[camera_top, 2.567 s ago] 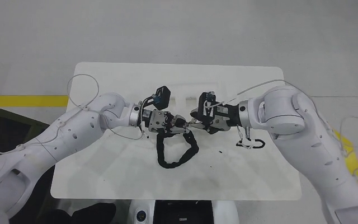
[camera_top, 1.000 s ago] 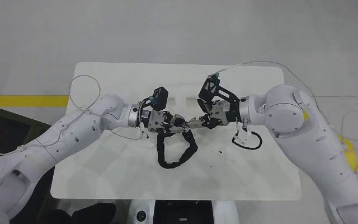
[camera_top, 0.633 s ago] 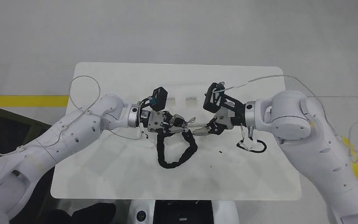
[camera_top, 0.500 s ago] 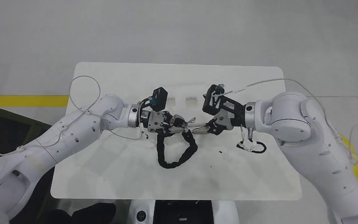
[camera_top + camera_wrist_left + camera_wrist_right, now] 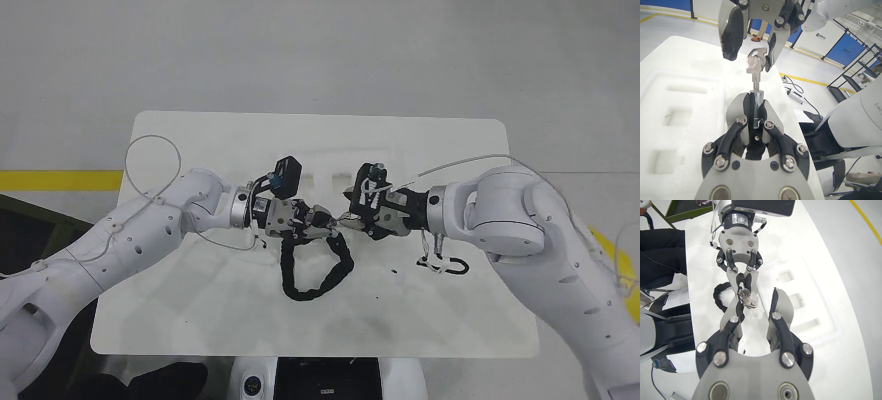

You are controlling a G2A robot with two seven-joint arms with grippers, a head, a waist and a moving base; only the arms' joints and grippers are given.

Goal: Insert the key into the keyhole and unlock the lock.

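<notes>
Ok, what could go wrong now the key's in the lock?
The right gripper is open, with the key nearer one finger; closing could shove it sideways instead of pinching it. When it twists, the lock might spin inside the left gripper. The spare key hanging beside it could get caught.

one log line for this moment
left gripper: shut on lock | key: in keyhole | right gripper: open, straddling key head | next: likely grip and turn

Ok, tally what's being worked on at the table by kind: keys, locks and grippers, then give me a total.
Keys: 2, the key in the keyhole and a second hanging beside it.
Locks: 1, the cable lock.
Grippers: 2, the left gripper and the right gripper.
Total: 5.
</notes>
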